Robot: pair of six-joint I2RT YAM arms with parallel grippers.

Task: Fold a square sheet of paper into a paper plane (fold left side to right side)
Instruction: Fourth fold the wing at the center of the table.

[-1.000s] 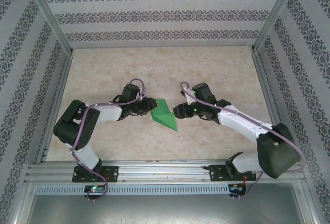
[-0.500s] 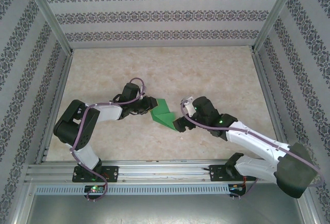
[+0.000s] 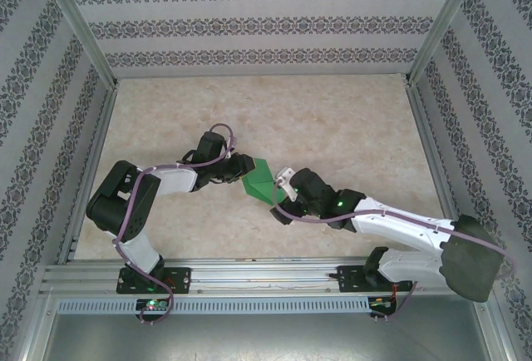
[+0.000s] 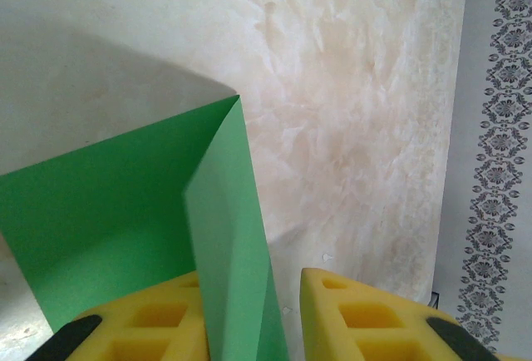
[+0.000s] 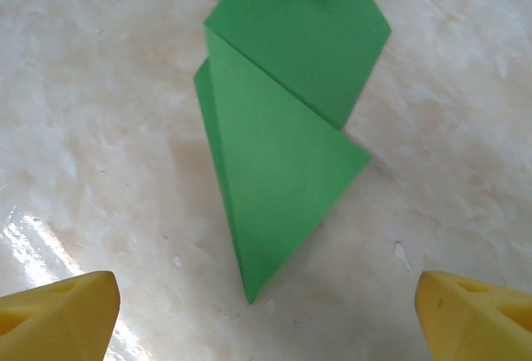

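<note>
One paper (image 5: 283,128) edge between left jaws; right jaws wide.

From above, the right gripper (image 3: 280,196) covers the pointed end of the green paper (image 3: 259,180). At the left wrist, the paper's near part runs off the bottom edge between the pads of the left gripper (image 4: 270,319) (pinched or merely touched, unclear).

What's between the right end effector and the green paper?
Just bare table, shown in the right wrist view, separates the right end effector from the green paper.
</note>
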